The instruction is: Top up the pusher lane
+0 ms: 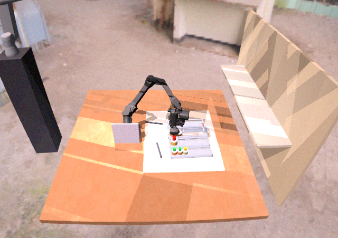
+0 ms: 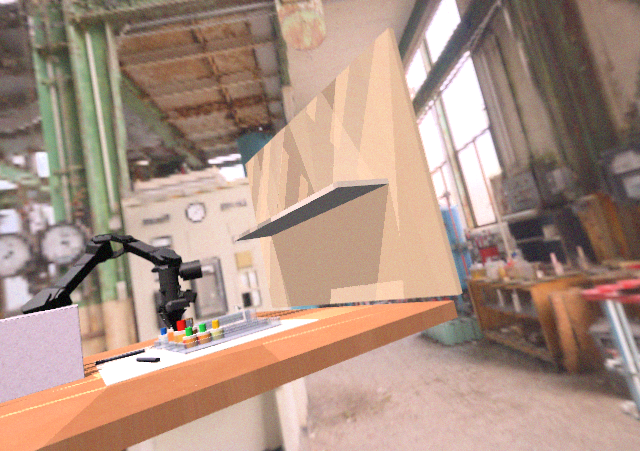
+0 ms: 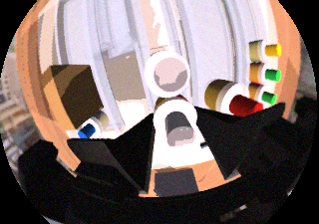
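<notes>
My gripper [image 1: 174, 133] [image 2: 173, 324] [image 3: 172, 112] is low at the front end of the sprung lane, shut on a jar with a white shoulder and a greyish cap [image 3: 179, 134]. The held jar is upright between the fingers. Directly behind it in the lane is the other white-topped jar [image 3: 168, 75] [image 1: 179, 133]. The two look close together or touching in the wrist view. The fingers hide most of the held jar in the top and exterior views. I cannot tell whether its base rests on the lane floor. The low front stop and the pusher plate are not clearly visible.
A red-capped jar [image 1: 174, 141] [image 3: 222, 96] stands in the neighbouring lane. Beyond it are small jars with green [image 1: 174, 151] and yellow caps [image 1: 185, 150]. A blue-capped jar [image 3: 90, 129] and a brown block [image 3: 75, 92] are on the other side. Dark rods [image 1: 159, 150] [image 1: 154, 122] lie near the rack.
</notes>
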